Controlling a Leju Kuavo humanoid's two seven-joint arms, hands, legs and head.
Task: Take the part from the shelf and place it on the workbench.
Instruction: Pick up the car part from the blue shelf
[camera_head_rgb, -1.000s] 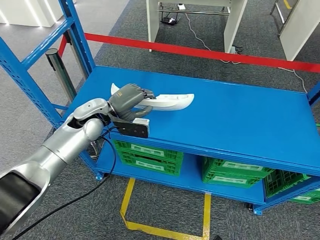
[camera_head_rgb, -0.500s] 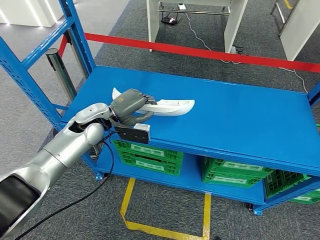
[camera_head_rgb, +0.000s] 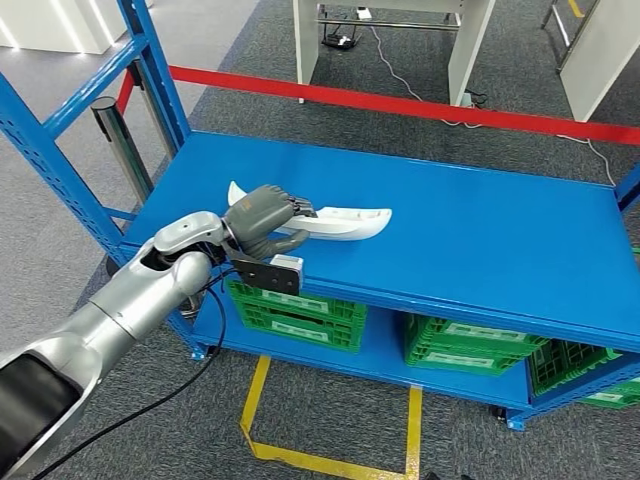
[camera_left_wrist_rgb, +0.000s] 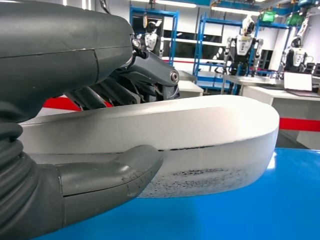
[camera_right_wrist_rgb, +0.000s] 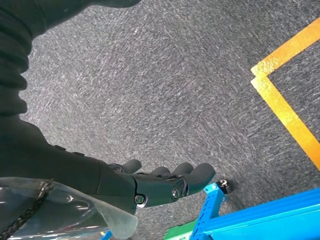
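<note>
The left hand is grasping the part, fingers lying over its upper face and thumb pressing along its lower edge. The part is resting on, or riding just above, the shelf; the pictures are not settling which. It is sitting toward the shelf's left front, running lengthwise along the shelf, with most of its length reaching out beyond the hand. It is presenting as a long, narrow, curved shell in smooth white plastic, rounded at the free end, with a grey speckled scuff along its lower flank. In my judgement it is handling light and stiff, though the glossy skin is making it liable to slip and the off-centre hold is inviting it to droop or twist at the free end; a hold nearer mid-length would be steadying it better. The shelf is painted blue steel, smooth and reflective, with perforated uprights. Below its top deck, green slatted crates are sitting. The right hand is hanging released over grey carpet, fingers loosely extended, holding nothing.
</note>
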